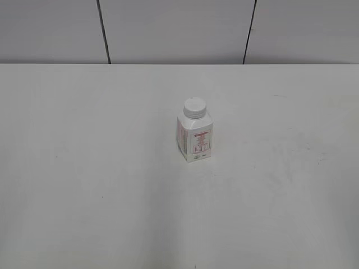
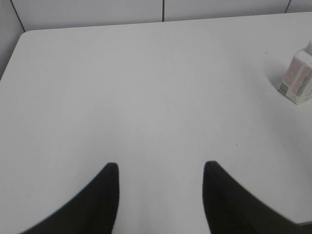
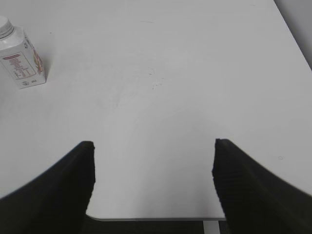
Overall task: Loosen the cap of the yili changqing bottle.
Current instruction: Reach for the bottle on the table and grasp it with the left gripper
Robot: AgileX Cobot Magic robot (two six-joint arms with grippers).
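The yili changqing bottle point(image 1: 194, 138), small and white with red print, stands upright near the middle of the white table. Its ribbed white cap point(image 1: 194, 107) sits on the neck. The bottle also shows at the right edge of the left wrist view point(image 2: 297, 80) and at the top left of the right wrist view point(image 3: 20, 62), with the cap point(image 3: 5, 27) partly cut off. My left gripper point(image 2: 161, 168) is open and empty, far from the bottle. My right gripper point(image 3: 152, 145) is open and empty over the table's near edge. Neither gripper shows in the exterior view.
The white table point(image 1: 84, 168) runs back to a grey panelled wall point(image 1: 168, 28). The table's near edge point(image 3: 156, 218) shows low in the right wrist view. Its rounded far left corner point(image 2: 27, 34) shows in the left wrist view.
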